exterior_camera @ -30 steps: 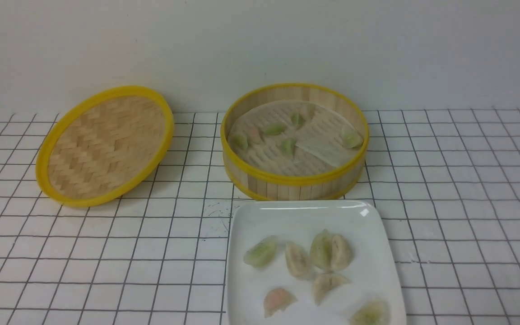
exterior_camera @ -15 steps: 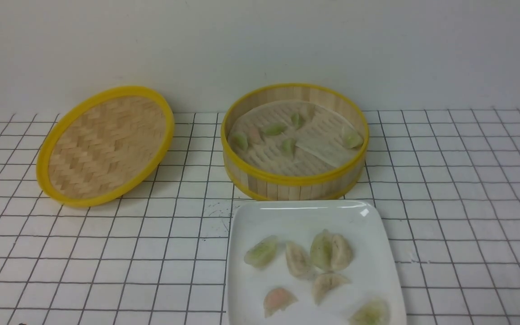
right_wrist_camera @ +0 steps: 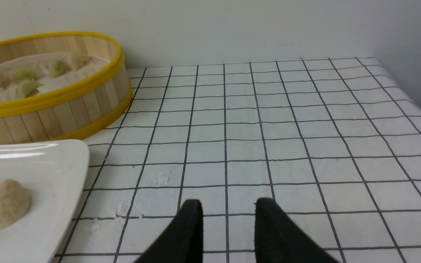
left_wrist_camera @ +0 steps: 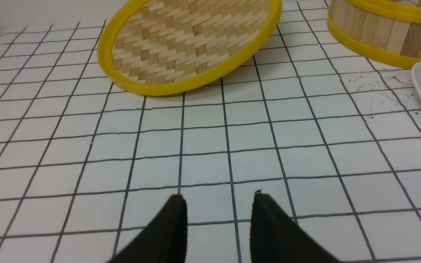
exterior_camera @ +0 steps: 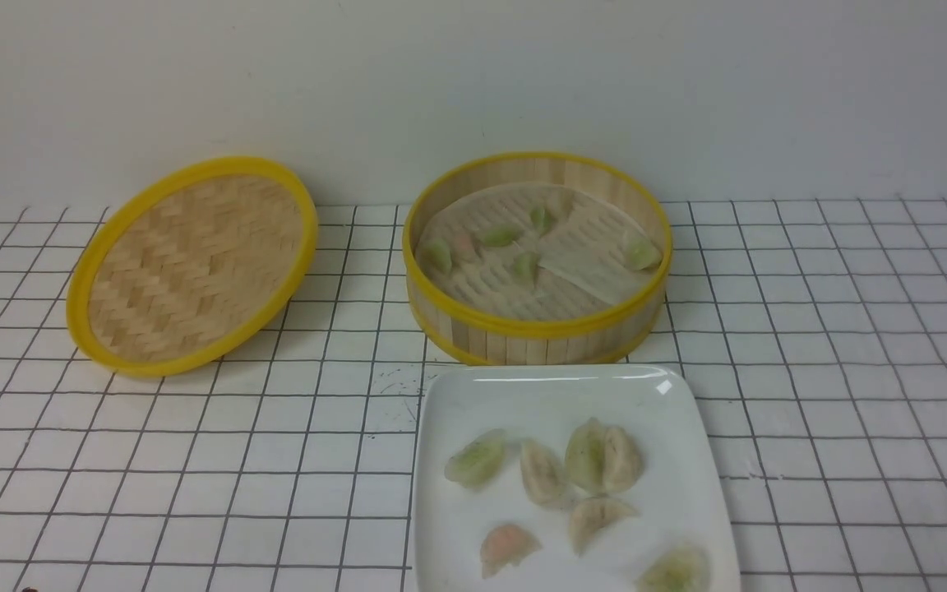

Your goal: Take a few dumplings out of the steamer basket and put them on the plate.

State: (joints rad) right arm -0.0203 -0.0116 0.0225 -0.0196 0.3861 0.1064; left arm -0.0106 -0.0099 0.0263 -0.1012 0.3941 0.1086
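- The gridded table (exterior_camera: 852, 329) looked the same as a second before; no brand, label or writing could be read anywhere.
- The woven lid (left_wrist_camera: 188, 40) lay ahead of the left gripper (left_wrist_camera: 218, 199), well apart from it.
- The steamer basket (right_wrist_camera: 86, 106) stood ahead of the right gripper (right_wrist_camera: 228, 206) and off to one side, its dumplings (exterior_camera: 498, 236) unmoved inside.
- The plate (exterior_camera: 556, 395) sat just in front of the steamer basket, beside the right gripper, holding the same seven dumplings.
- Both grippers hung low over bare table, jaws parted with nothing between them.
- A dark tip at the front view's lower left corner had shifted slightly.
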